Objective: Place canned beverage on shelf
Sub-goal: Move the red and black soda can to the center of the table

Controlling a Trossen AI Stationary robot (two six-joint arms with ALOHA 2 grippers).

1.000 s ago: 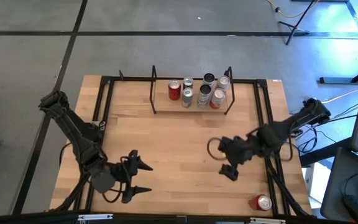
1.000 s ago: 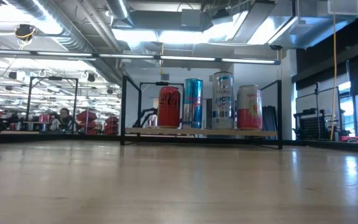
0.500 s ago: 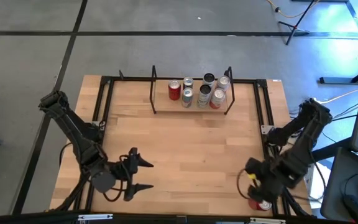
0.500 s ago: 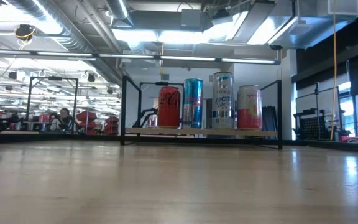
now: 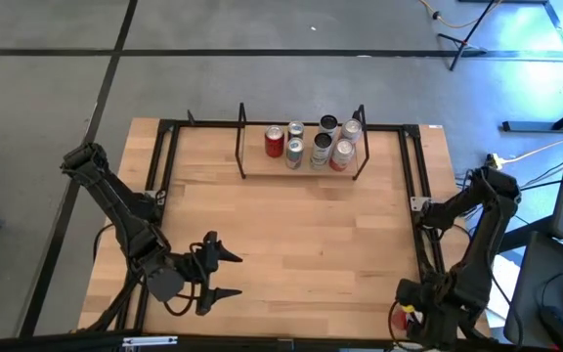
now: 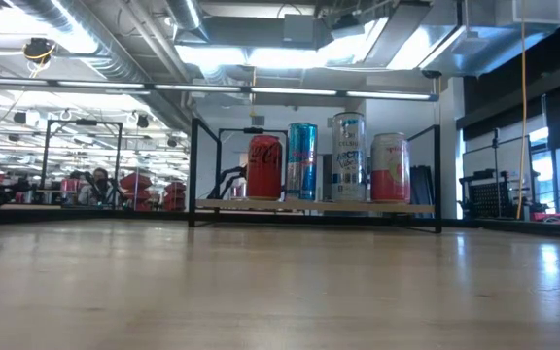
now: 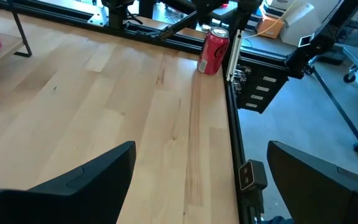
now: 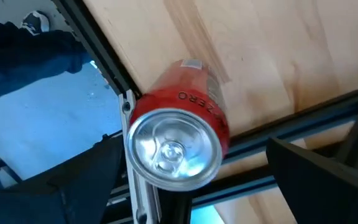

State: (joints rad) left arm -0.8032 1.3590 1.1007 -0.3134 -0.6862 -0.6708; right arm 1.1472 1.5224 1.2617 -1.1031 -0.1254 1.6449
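My right pincer (image 5: 411, 315) hangs over the red can (image 8: 178, 132) at the desk (image 5: 291, 235) corner farthest from the shelf (image 5: 302, 162), fingers (image 8: 328, 180) spread wide to either side of the can's silver top and not touching it. The can stands upright just beside the desk's black rail (image 7: 232, 43), well apart from the shelf, whose plank carries several cans (image 6: 322, 156) between its black wire end frames. My left pincer (image 5: 215, 274) waits released above the opposite near corner, also well away from the shelf.
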